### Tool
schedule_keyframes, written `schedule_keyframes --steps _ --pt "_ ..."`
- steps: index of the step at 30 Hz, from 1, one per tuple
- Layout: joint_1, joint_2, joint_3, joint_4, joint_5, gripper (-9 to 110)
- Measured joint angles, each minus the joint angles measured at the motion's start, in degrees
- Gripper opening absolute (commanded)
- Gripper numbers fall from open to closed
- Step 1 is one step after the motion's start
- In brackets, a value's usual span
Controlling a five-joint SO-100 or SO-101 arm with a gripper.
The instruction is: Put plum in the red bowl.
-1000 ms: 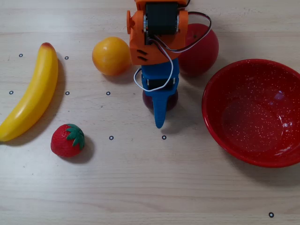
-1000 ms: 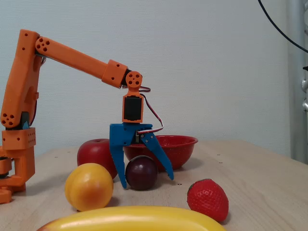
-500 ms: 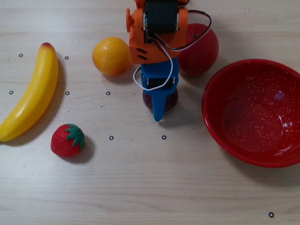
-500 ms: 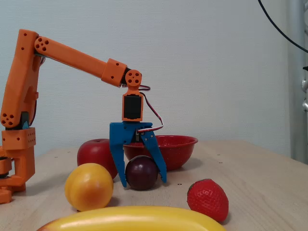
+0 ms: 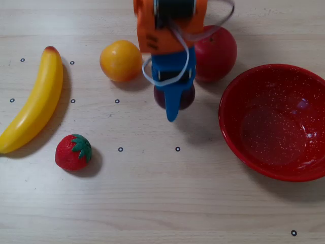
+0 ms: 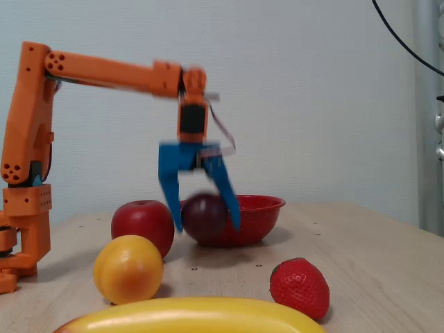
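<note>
The plum (image 5: pixel 188 98), small and dark maroon, sits mostly under my blue gripper (image 5: pixel 173 111) in the overhead view, just left of the red bowl (image 5: pixel 227 118). In the fixed view the gripper (image 6: pixel 207 226) is shut on the plum (image 6: pixel 204 212), one blue finger on each side. It holds the plum slightly above the table, in front of the red bowl (image 6: pixel 262 208). The gripper is motion-blurred. The bowl is empty.
A red apple (image 5: pixel 219 51) lies just behind the plum, an orange (image 5: pixel 120 61) to its left. A banana (image 5: pixel 33 101) and a strawberry (image 5: pixel 73 151) lie further left. The orange arm base (image 6: pixel 25 208) stands at the left of the fixed view.
</note>
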Motion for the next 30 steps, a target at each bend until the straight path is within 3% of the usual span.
schedule_keyframes --steps 7,11,16,25,30 --pt "0.0 3.2 -15.8 14.4 -4.0 0" --pt "1.8 5.1 -24.5 15.4 -7.9 0" --pt "11.4 8.2 -27.3 15.0 -11.3 0" --pt "26.2 9.1 -18.9 -2.9 -11.7 0" --pt "30.1 9.1 -8.3 -12.5 -4.8 0"
